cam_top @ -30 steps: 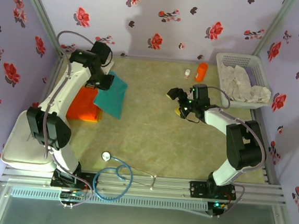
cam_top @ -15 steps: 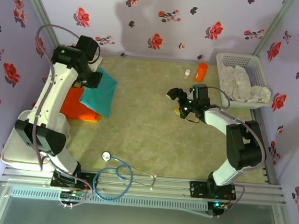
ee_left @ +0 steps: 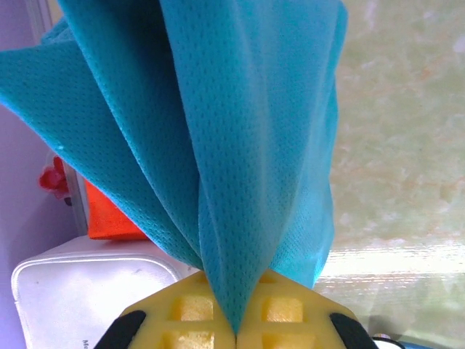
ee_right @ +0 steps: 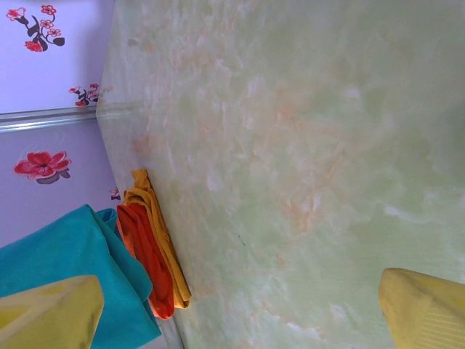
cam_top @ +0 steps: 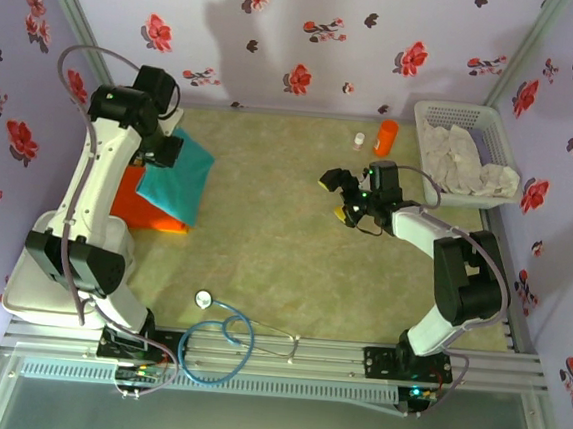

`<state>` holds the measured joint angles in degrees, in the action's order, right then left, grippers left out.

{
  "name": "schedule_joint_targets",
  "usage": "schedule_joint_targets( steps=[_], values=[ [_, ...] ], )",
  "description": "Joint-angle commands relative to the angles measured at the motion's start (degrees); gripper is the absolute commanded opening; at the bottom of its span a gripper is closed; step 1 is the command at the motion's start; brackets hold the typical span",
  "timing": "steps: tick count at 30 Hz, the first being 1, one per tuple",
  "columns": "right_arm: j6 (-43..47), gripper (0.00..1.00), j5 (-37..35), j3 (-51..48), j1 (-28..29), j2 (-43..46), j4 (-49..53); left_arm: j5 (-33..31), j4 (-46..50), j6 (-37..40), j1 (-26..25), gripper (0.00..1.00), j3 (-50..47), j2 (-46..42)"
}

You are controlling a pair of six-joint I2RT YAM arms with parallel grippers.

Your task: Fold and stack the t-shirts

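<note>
Partly hidden by teal t-shirt [cam_top: 177,177] in clenched left end effector [ee_left: 236,331], orange t-shirt [cam_top: 127,206]; right end effector [cam_top: 334,197] released.

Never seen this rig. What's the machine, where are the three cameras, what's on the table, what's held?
Two robot arms are bolted at the near edge of the table, each ending in a two-finger gripper with yellow pads. The wide picture comes from a fixed camera above and behind them; the other two come from a camera on each wrist. The left gripper is shut on an edge of the teal t-shirt, which drapes partly over the orange t-shirt; its wrist view shows the cloth pinched between the pads. The right gripper is open, holding nothing, over the bare table. Also there: a stethoscope, a basket of pale cloths and an orange bottle.
</note>
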<state>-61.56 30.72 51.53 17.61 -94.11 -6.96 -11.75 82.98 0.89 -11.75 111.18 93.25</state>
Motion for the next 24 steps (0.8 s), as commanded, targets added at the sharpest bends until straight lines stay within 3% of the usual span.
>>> schedule_joint_targets(
  steps=[1,24],
  values=[
    [-0.23,0.98,1.14,0.50,-0.37,-0.02,0.84,-2.08,-1.26,1.79,1.18,0.00,-0.18,-0.95],
    [-0.66,0.98,3.28,1.65,-0.37,-3.27,-1.44,-2.99,-13.85,5.11,8.62,0.00,-13.87,-3.21]
  ],
)
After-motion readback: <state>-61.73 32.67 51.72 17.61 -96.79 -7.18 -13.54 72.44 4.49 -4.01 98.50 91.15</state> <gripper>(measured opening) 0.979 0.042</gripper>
